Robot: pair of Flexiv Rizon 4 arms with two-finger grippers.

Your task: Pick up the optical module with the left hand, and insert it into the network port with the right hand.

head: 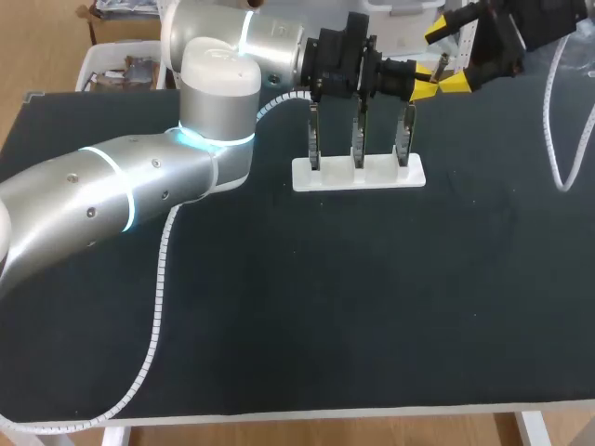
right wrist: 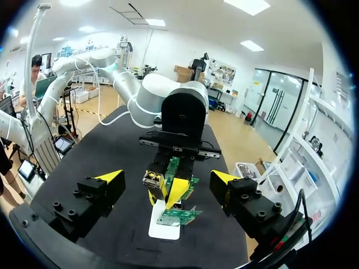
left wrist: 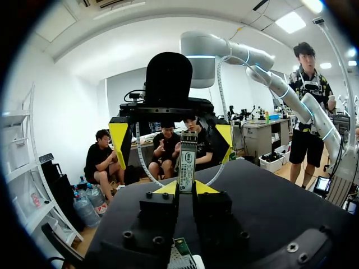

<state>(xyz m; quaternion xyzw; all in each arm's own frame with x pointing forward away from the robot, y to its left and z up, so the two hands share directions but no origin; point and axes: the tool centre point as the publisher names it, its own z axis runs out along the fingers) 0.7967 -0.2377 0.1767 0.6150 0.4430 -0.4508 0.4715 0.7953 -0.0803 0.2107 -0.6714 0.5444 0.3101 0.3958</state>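
Silver and slim, the optical module (left wrist: 187, 159) stands upright in the left wrist view, bearing a blue-and-white printed label. The left gripper (left wrist: 186, 189) pinches its lower end between both yellow tips. Opposite, the right gripper (left wrist: 171, 140) is spread wide and holds nothing.

In the head view, the left arm (head: 139, 186) stretches along the table's far side, above a white stand (head: 307, 175) with three upright boards (head: 359, 139).

In the right wrist view, the network port (right wrist: 152, 179), a metal cage, sits on a green board just beside the held module.

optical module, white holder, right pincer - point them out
Silver, white-labelled optical module (left wrist: 187, 159): left wrist view, on its label.
Flat white plastic holder (head: 381, 175): head view, on its bare base.
Right pincer (right wrist: 167, 178): right wrist view, midway between its open yellow tips.
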